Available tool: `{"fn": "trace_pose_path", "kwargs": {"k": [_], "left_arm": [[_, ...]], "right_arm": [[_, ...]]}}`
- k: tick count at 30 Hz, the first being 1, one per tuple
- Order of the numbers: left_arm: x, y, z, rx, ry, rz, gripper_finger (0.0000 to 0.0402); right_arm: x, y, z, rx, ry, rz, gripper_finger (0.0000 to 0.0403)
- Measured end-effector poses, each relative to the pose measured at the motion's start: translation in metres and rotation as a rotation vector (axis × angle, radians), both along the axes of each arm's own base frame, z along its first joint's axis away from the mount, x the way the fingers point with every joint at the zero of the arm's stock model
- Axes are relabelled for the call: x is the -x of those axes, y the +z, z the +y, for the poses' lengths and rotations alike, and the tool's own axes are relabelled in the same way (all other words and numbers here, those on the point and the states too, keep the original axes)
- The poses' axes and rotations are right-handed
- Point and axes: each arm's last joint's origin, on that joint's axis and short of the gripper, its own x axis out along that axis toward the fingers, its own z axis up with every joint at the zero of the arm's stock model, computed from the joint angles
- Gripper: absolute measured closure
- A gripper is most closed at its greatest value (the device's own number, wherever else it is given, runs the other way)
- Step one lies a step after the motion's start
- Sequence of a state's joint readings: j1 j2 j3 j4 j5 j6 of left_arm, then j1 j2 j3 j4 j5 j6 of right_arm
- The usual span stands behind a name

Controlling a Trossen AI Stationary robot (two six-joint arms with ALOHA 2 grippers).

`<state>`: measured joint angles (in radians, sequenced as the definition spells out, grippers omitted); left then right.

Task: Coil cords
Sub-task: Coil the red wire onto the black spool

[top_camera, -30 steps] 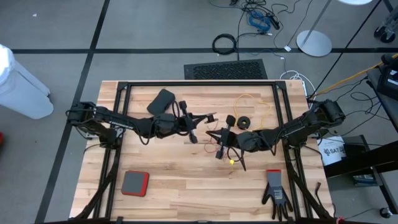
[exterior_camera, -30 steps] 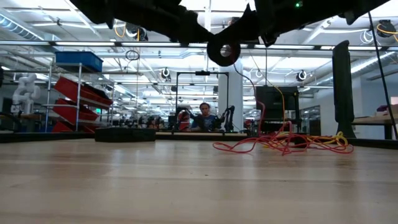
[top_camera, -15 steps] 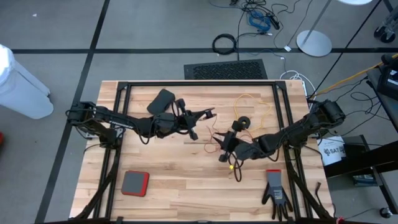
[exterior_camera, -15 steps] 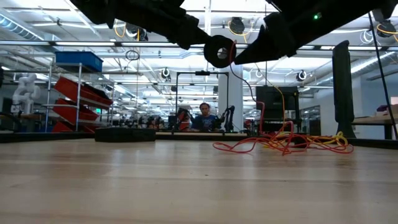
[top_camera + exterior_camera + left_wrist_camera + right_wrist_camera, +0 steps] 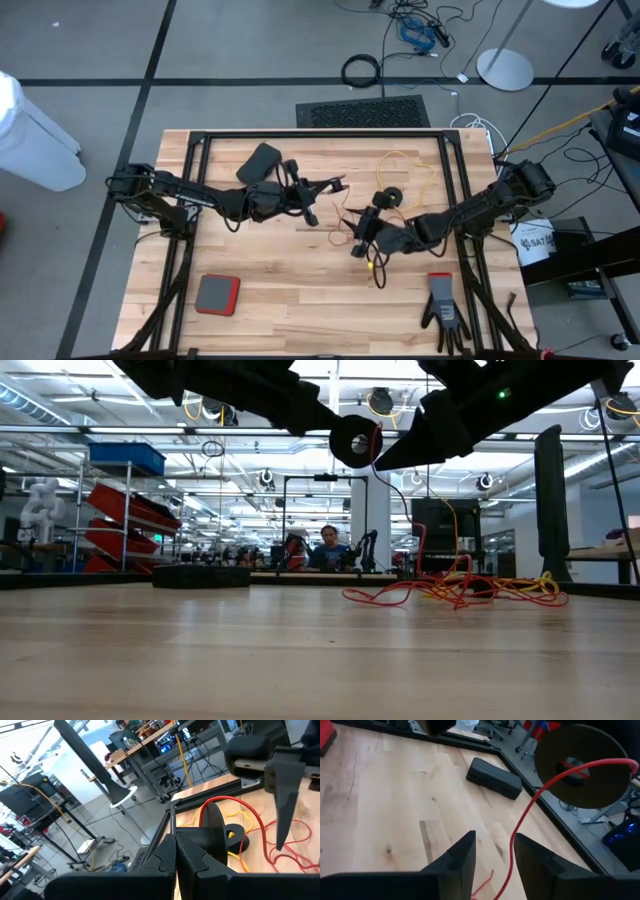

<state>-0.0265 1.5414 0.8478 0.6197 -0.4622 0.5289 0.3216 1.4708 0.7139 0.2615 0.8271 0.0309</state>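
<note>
The thin red wire-like cord (image 5: 520, 827) I am working with runs up off the table to its small round black reel (image 5: 580, 765), which is lifted clear of the wood near the middle of the table. My left gripper (image 5: 175, 852) has its fingers clamped on that reel; from the left wrist camera I see the disc edge-on just past the fingertips, with the red strand looped over it.

From the reel the cord drops between the fingers of my right gripper (image 5: 494, 840), which is held well above the table just to the right of centre. Its fingers stand apart, and I cannot tell whether the strand touches either one. The rest of the red cord lies loose on the boards, tangled with the thin yellow cord (image 5: 535, 586) towards the back right.

The second black reel (image 5: 391, 198) lies flat on the light wooden table (image 5: 280, 270) just behind the right gripper.

Further out I see a black rectangular case (image 5: 260, 160) at the back left, a flat red square pad (image 5: 217, 294) at the front left, and a black work glove (image 5: 443, 308) at the front right.
</note>
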Motion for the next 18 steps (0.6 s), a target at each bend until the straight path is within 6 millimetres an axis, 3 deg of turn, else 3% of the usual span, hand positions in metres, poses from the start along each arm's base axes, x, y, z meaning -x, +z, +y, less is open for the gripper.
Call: {"fn": "trace_pose_path", "kwargs": {"k": [7, 14, 18], "left_arm": [[-0.0003, 0.0, -0.0007, 0.026, -0.025, -0.011, 0.0402], [-0.0003, 0.0002, -0.0008, 0.027, -0.027, -0.013, 0.0402], [-0.0003, 0.0002, -0.0008, 0.034, -0.027, -0.016, 0.0402]], "right_arm": [[-0.0019, -0.0006, -0.0069, -0.009, -0.005, 0.008, 0.0316], [-0.0025, -0.0007, -0.0074, -0.009, 0.018, 0.018, 0.039], [-0.003, 0.0, -0.008, -0.01, 0.016, 0.01, 0.0398]]}}
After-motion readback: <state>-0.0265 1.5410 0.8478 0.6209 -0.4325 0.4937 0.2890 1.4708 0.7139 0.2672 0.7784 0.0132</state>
